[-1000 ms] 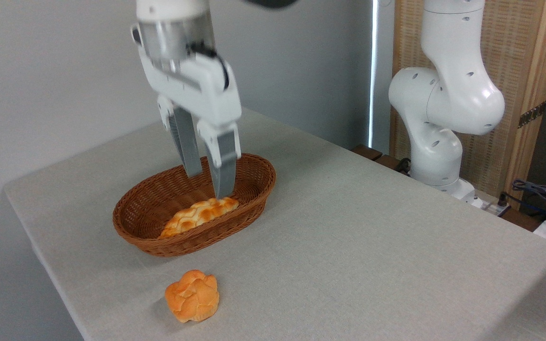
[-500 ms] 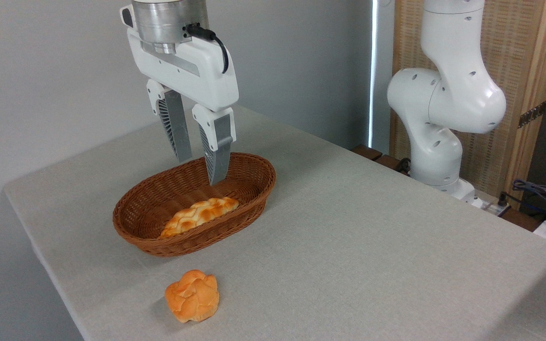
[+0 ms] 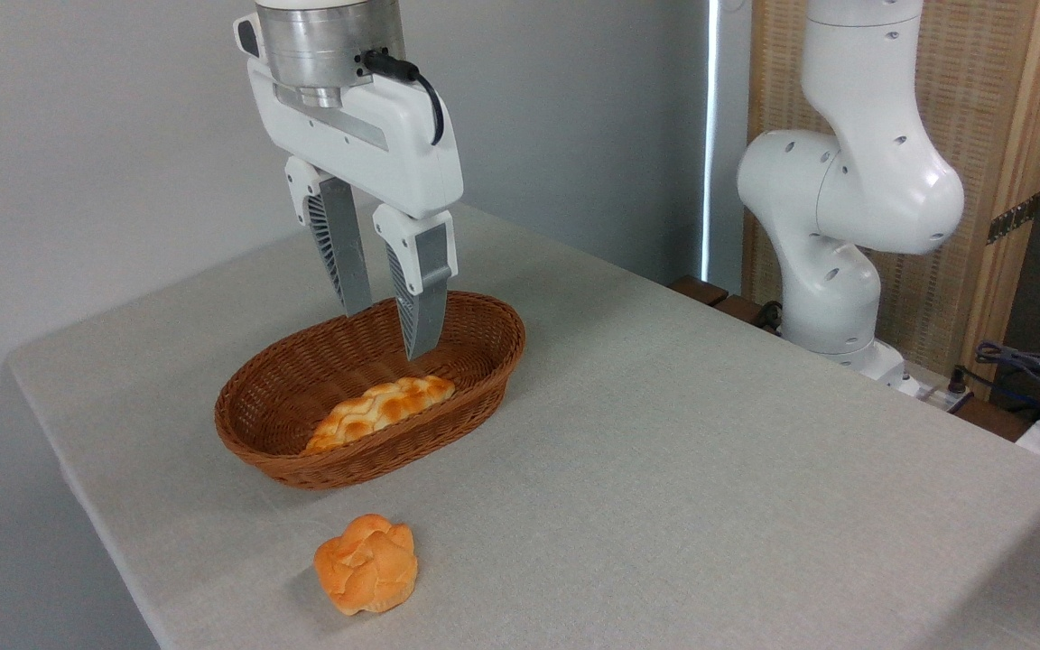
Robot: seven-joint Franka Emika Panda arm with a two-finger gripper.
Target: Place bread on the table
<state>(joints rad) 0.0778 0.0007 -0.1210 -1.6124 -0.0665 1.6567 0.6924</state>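
Bun (image 3: 366, 564) lies on the table (image 3: 664, 469), near the front edge, clear of the basket (image 3: 484, 379) and in front of it. Nothing touches the bun; bare cloth surrounds it on all sides.

Gripper (image 3: 389, 334) hangs above the basket, fingers pointing down, tips well above rim height over the rear half. The two fingers stand wide apart and hold nothing. The nearer fingertip (image 3: 421, 338) is above the right end of the loaf, not in contact with it. The gripper is well apart from the bun.

Basket: brown oval wicker, resting on the table left of centre. Inside it lies one long flat loaf (image 3: 380, 411) with a lattice crust, set against the front wall, running lengthwise.

Arm (image 3: 845, 199): white base and lower links stand beyond the far right edge of the table. Behind it a wood-framed woven panel (image 3: 980, 135). Cables (image 3: 1026, 370) lie at the right margin, off the table. Grey wall (image 3: 78, 135) behind the left side.

No object stands between gripper and bun other than the loaf and the front wall of the basket.
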